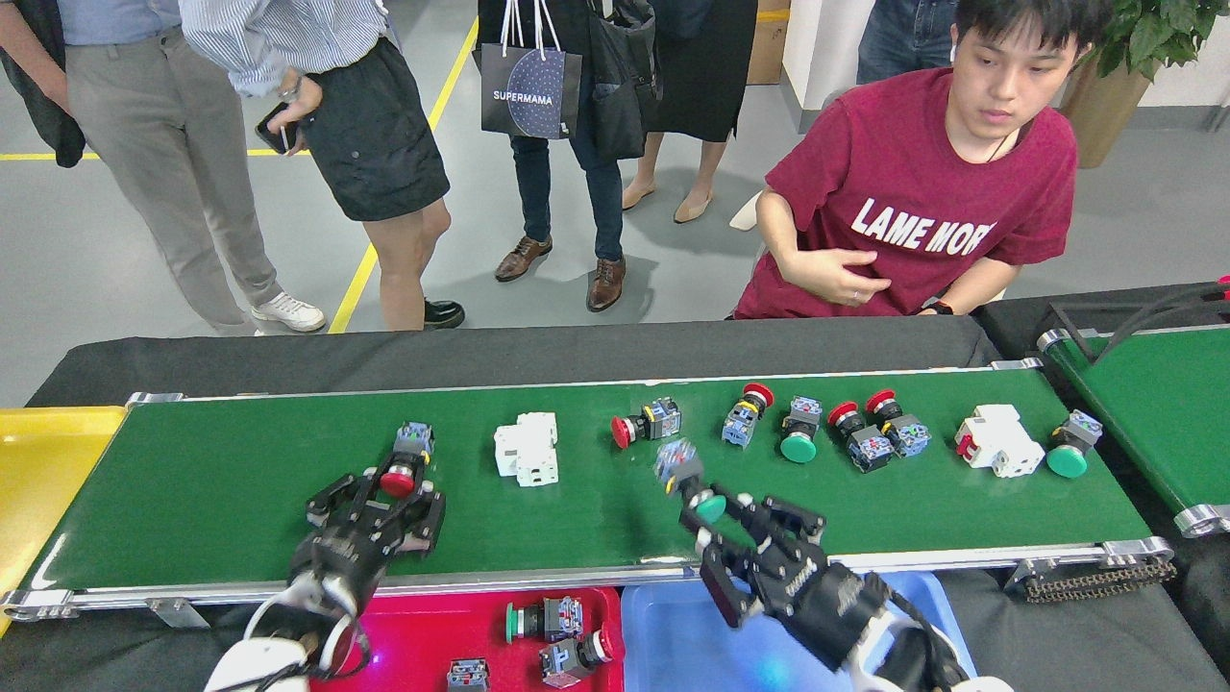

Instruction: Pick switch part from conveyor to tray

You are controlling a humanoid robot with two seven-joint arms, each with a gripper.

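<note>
- The right hand (716, 514) was clamped on a green-capped switch part (688, 481), which was raised off the conveyor (231, 481). The part's grey-blue body pointed up and away from the wrist, its green cap sitting between the fingers.
- The left hand (389, 495) was closed on a red-capped switch part (404, 461), whose long axis ran away from the robot, with its blue-grey block at the far end. Whether that part had left the belt, I could not tell.
- The blue tray (673, 634) lay just beyond the conveyor's near rail, directly under the right wrist; the right arm was plainly the nearer one to it. In my judgement the coming move turned on drawing the held part back over the rail and lowering it.
- The red tray (471, 625) lay beside the blue one, below the left arm, and already held several switch parts, so less bare floor was left there.
- More switch parts and two white blocks (524, 449) lay along the belt's far side, well apart from both hands, so the way back was open.
- The near rail was the one edge to clear. A person in a red shirt (913, 211) sat behind the counter, hands off the belt.
</note>
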